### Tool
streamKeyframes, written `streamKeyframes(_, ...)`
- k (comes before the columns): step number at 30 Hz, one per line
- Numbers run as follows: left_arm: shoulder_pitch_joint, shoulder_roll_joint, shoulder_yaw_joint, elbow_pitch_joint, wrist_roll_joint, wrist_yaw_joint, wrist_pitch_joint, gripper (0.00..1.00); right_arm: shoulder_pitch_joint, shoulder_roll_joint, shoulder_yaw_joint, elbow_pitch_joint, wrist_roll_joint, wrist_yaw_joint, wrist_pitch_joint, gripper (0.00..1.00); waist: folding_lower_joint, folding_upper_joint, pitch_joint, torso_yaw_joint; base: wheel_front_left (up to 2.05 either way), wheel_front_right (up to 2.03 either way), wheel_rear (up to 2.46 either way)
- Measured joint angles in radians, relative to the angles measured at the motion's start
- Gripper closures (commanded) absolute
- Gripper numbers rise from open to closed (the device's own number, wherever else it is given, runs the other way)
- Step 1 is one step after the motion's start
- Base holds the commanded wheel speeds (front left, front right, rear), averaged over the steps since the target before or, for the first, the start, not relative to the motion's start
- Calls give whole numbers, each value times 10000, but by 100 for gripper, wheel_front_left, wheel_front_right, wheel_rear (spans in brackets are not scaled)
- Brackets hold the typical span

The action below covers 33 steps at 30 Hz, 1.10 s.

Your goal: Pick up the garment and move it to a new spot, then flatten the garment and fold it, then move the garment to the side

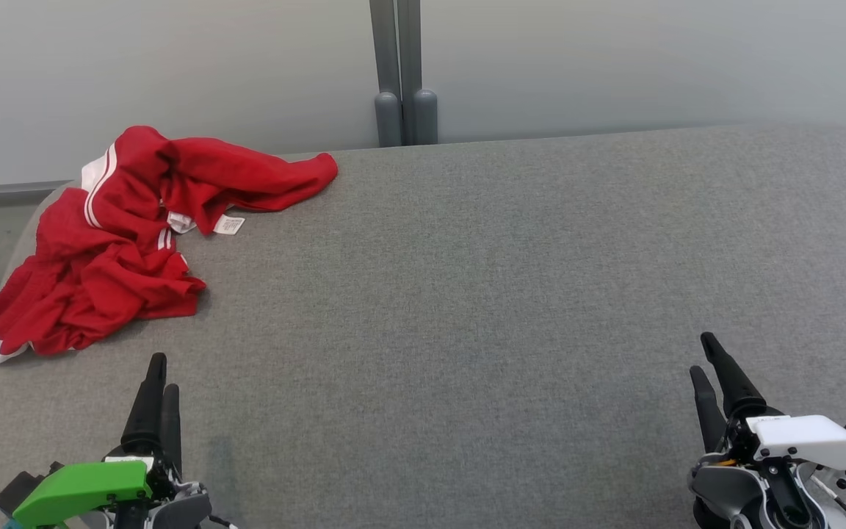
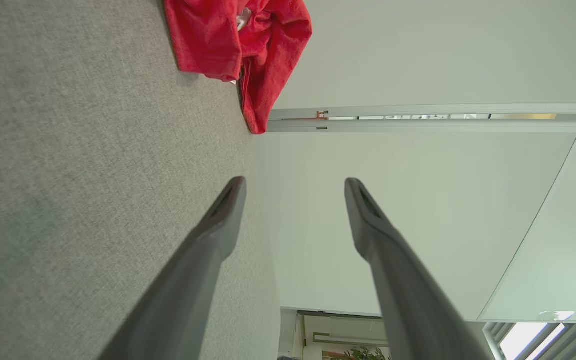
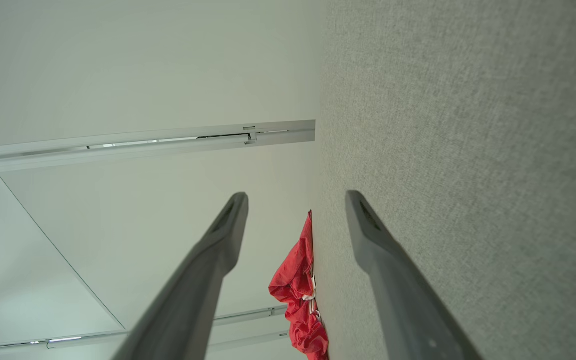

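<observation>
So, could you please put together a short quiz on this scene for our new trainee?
1. True or false: the red garment lies flat and folded on the grey table.
2. Which is nearer the garment: A) the left gripper, or B) the right gripper?
3. Fill in: both grippers' jaws stand ____, holding nothing.

Key: 1 false, it lies crumpled at the table's far left corner; 2 A; 3 open.

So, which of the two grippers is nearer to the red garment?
The left gripper, with the green cover: the garment lies crumpled just ahead of it. The right gripper, with the white cover, is far across the grey surface.
</observation>
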State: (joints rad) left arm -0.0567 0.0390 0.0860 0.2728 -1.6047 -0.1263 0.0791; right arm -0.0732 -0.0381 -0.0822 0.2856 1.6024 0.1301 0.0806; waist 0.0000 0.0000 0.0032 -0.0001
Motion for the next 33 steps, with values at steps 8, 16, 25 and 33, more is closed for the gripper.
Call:
streamKeyframes(8, 104, 2, -253, -307, 491, 88, -378, 0, 19, -4, 161, -104, -562, 0, -391, 0, 0, 0, 1, -1, 0, 0, 0)
streamKeyframes(16, 110, 4, -483, -644, 1613, 324, -719, 0, 77, -10, 184, -489, -2151, 0, -732, 0, 0, 0, -3, -1, 0, 0, 0)
streamKeyframes(25, 110, 8, -633, -1009, 3499, 560, -1074, 0, 151, -21, 247, -863, -3737, 0, -1081, 0, 0, 0, -17, 4, 0, 0, 0)
streamKeyframes(33, 176, 13, -711, -1154, 5335, 610, -1338, 0, 243, -27, 351, -1160, -5398, 0, -1365, 0, 0, 0, -23, 11, 0, 0, 0)
